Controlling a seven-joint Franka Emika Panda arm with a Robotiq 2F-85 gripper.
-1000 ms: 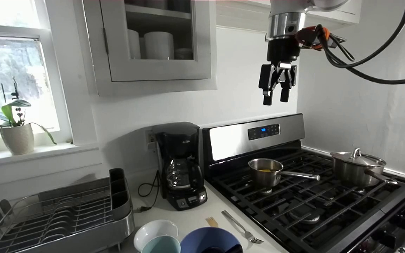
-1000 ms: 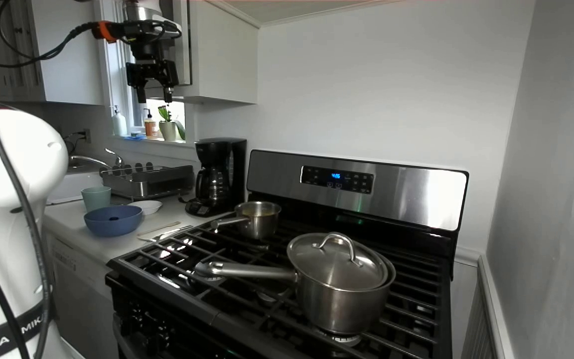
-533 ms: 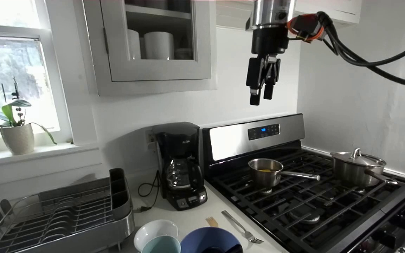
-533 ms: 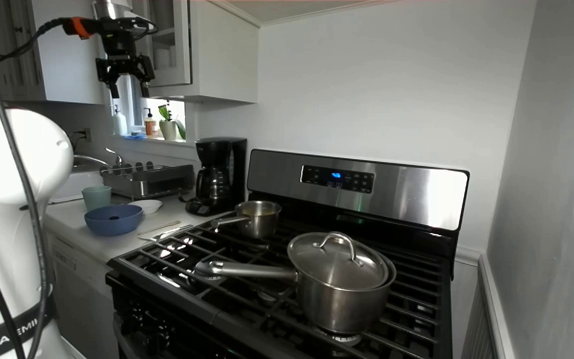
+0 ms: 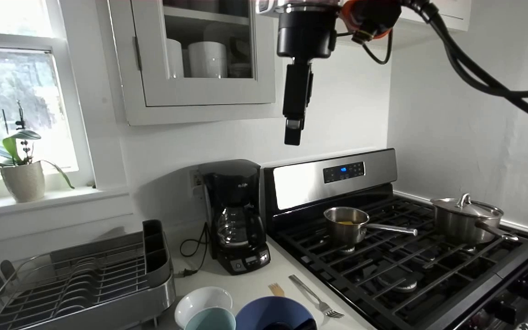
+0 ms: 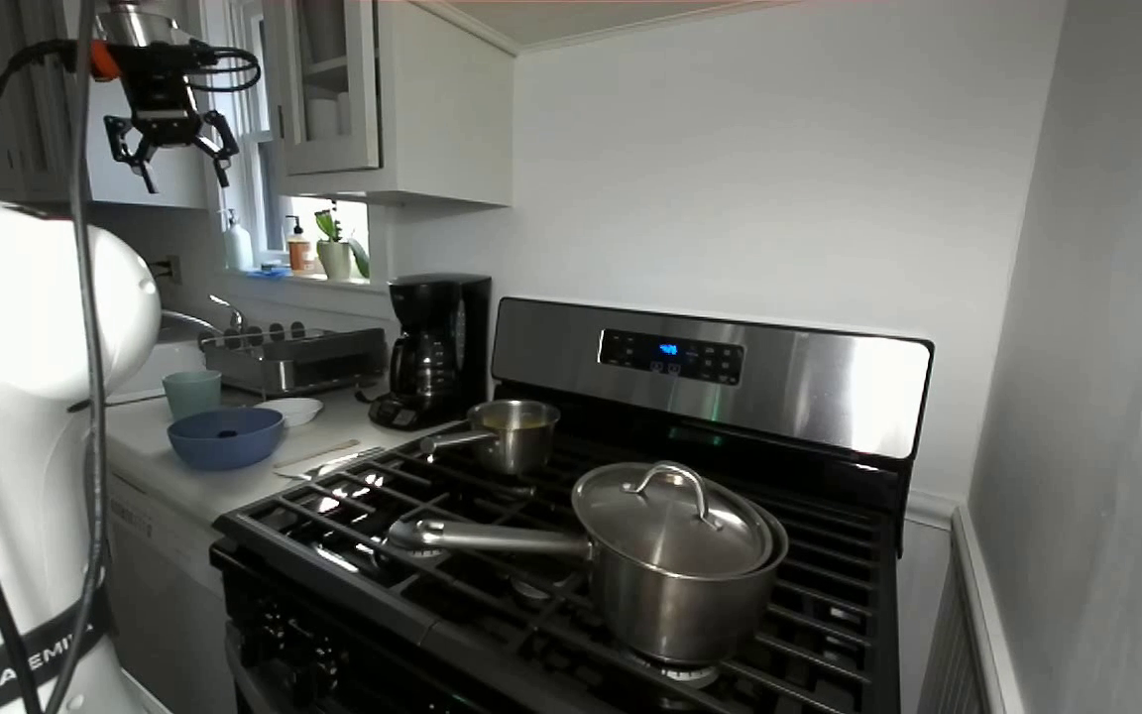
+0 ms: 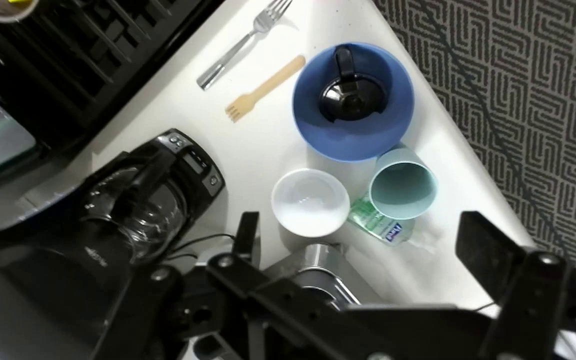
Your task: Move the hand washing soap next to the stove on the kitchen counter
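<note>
The pincer (image 6: 187,182) gapes wide above the bench (image 7: 248,150) left of the stove (image 6: 809,382), and I cannot tell which is the soap: the green-labelled bottle (image 7: 374,222) lying there, part-hidden by the teal cup (image 7: 403,187), or a pump bottle (image 6: 299,255) on the far windowsill (image 5: 80,193).

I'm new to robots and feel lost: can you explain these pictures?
The machine is a robot arm ending in a two-fingered gripper. Two views come from cameras outside the robot; the wrist view comes from a camera on its wrist, looking down past the gripper.

On the counter are a coffee maker, a dish rack, a blue bowl with a black object in it, a white bowl, a cup, a metal fork, a wooden fork and a green-labelled item, possibly soap, partly hidden by the cup. Beside it is the stove, bearing a pan and a lidded pot.

The gripper hangs open in mid-air, holding nothing.
</note>
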